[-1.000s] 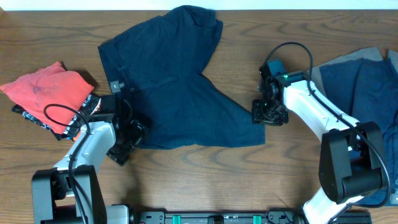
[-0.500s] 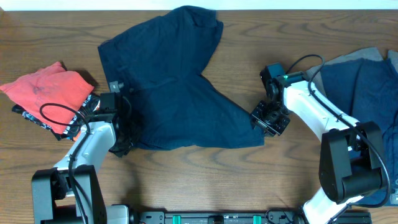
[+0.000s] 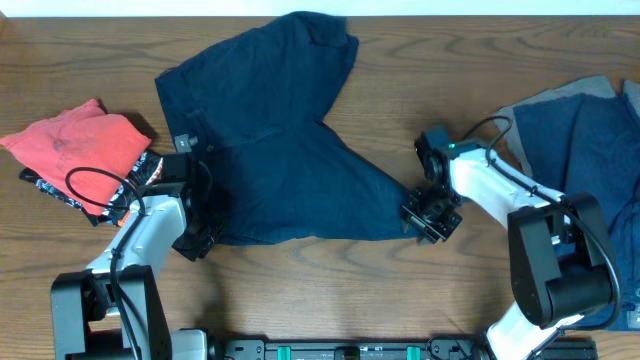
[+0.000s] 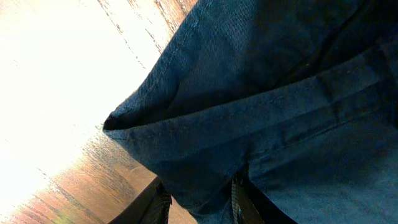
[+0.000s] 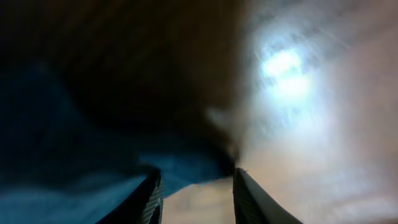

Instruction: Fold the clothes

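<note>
The left pincer (image 4: 199,202) is being seen with its fingers (image 4: 160,205) narrowly apart and a hemmed fold of the navy garment (image 3: 280,150) filling the gap between them; the cloth is not yet being gripped at its lower left corner. The right pincer (image 5: 194,193) is being shown with a similar narrow gap. A cloth edge is lying between its fingers at the garment's lower right corner, but the view is blurred and a firm hold cannot be confirmed.

The navy garment is being spread across the middle of the wooden desk (image 3: 330,290), with its far edge near the back. At the left, a crumpled red garment (image 3: 75,145) is lying on a black printed garment (image 3: 50,190), just beside the left arm. At the right, a grey-edged navy pile (image 3: 580,130) is being partly covered by the right arm.

The navy cloth is being seen as a woven twill, limp, with stitched hems.
</note>
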You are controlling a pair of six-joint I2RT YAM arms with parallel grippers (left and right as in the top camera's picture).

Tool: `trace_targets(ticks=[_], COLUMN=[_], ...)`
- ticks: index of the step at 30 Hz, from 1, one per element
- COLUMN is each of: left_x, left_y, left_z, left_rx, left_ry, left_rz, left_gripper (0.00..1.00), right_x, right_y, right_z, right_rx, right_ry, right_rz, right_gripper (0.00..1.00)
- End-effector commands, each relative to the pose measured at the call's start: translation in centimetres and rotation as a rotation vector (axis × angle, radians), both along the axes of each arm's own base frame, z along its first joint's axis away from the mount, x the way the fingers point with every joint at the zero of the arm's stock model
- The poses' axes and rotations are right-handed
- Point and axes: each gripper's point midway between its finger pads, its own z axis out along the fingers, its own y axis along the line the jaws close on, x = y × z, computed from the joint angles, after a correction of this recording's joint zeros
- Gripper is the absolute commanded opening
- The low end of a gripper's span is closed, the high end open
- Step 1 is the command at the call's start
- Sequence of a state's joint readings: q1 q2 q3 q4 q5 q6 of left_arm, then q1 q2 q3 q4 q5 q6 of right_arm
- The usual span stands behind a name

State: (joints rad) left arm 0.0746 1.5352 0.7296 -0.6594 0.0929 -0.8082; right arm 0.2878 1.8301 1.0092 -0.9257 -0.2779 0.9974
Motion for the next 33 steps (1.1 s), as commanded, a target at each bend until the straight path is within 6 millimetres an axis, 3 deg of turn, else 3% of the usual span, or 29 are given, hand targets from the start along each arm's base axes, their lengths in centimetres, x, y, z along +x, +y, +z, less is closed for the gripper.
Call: trace_targets(ticks=[1, 5, 7, 8, 9, 11, 13, 17, 19, 23, 28, 33], left_x=[-0.4, -0.4, -0.4, -0.4, -0.4, -0.4, -0.4, -0.7, -0.6, -0.6, -1.2, -2.5], left_y=[0.4, 0.4, 0.4, 0.4, 0.4, 0.4, 0.4, 0.2, -1.0, -3.0, -5.4, -7.6], left_z=[0.0, 0.0, 0.0, 0.0, 0.0, 0.0, 0.0, 0.1, 0.3, 1.9, 5.8, 10.0], left_rx=[0.026, 0.026, 0.026, 0.026, 0.026, 0.026, 0.026, 0.015, -0.05, -0.161, -0.25, -0.242], left_ry=[0.011, 0.011, 0.011, 0.011, 0.011, 0.011, 0.011, 0.02, 0.004, -0.031, -0.124, -0.258], left_rz=[-0.004, -0.004, -0.004, -0.004, -0.004, -0.009, -0.017, -0.067, -0.146, -0.248, -0.393, -0.544], left_gripper=[0.34, 0.34, 0.2, 0.19, 0.13, 0.09, 0.06, 0.06, 0.06, 0.06, 0.06, 0.05], right_x=[-0.2, 0.7, 1.7, 2.2, 2.6, 3.0, 3.0, 3.7, 4.3, 6.2, 8.7, 7.9], right_y=[0.2, -0.7, -1.2, -1.5, -1.8, -2.3, -2.5, -2.9, -3.6, -6.2, -10.6, -14.0], right_z=[-0.6, -1.8, -2.2, -2.3, -2.4, -2.4, -2.5, -2.1, -1.2, 2.6, 10.8, 18.1], right_rx=[0.004, -0.044, -0.079, -0.098, -0.115, -0.146, -0.155, -0.144, -0.144, -0.156, -0.187, -0.25], right_ry=[-0.019, -0.087, -0.136, -0.161, -0.179, -0.201, -0.203, -0.241, -0.269, -0.364, -0.609, -0.774], right_rz=[-0.018, -0.01, -0.005, -0.004, -0.002, 0.001, 0.012, 0.116, 0.134, 0.093, 0.086, 0.082], right_gripper=[0.36, 0.35, 0.32, 0.31, 0.2, 0.15, 0.01, 0.01, 0.01, 0.01, 0.01, 0.01])
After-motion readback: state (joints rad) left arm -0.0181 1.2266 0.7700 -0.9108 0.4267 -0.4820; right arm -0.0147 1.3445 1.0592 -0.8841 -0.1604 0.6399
